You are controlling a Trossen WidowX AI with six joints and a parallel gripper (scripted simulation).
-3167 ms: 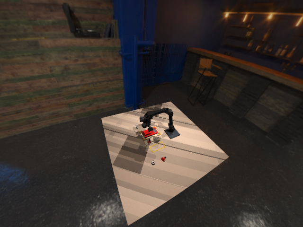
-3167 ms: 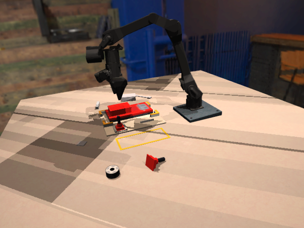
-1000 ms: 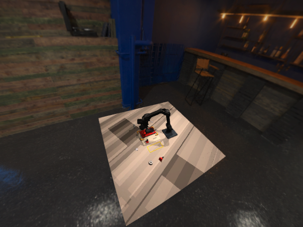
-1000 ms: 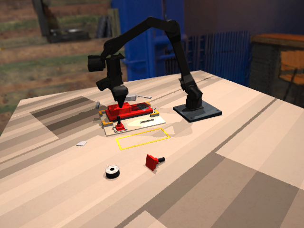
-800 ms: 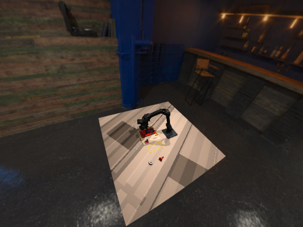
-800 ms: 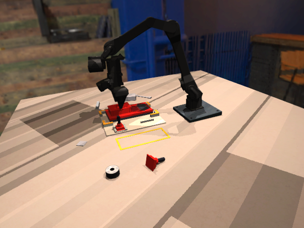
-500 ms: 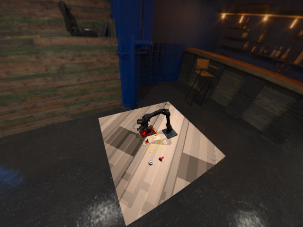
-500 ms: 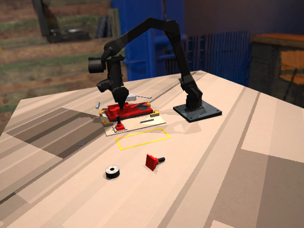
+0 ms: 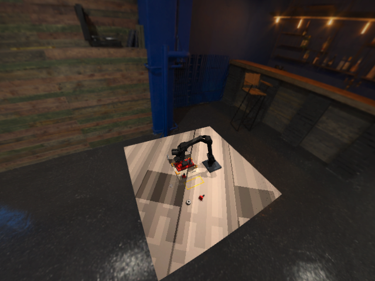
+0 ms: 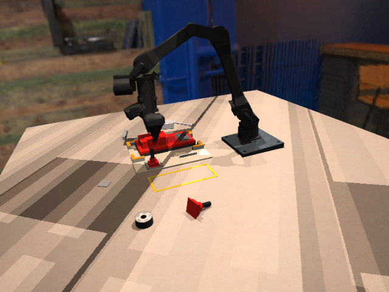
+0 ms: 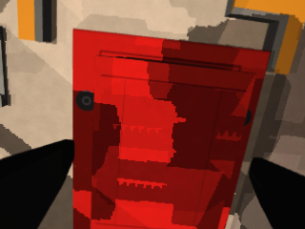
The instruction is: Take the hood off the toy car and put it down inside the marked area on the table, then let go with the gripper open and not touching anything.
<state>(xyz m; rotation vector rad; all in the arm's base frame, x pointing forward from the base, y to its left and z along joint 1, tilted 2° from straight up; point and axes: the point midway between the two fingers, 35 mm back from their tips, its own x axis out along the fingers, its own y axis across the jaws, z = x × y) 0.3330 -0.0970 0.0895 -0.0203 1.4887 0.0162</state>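
The toy car is red and sits on a pale board between orange corner pieces. Its hood, a raised red panel, is on the car's left part in the exterior view. My gripper is open and empty, pointing down over the hood, with one finger to each side of it in the wrist view. The exact height of the fingertips and any contact cannot be told. The marked area, a yellow outline, lies on the table in front of the board, with nothing inside it.
A red piece with a black knob stands on the board's front corner. A similar piece lies tipped beyond the outline, near a wheel. A grey plate lies left. The arm's base stands right.
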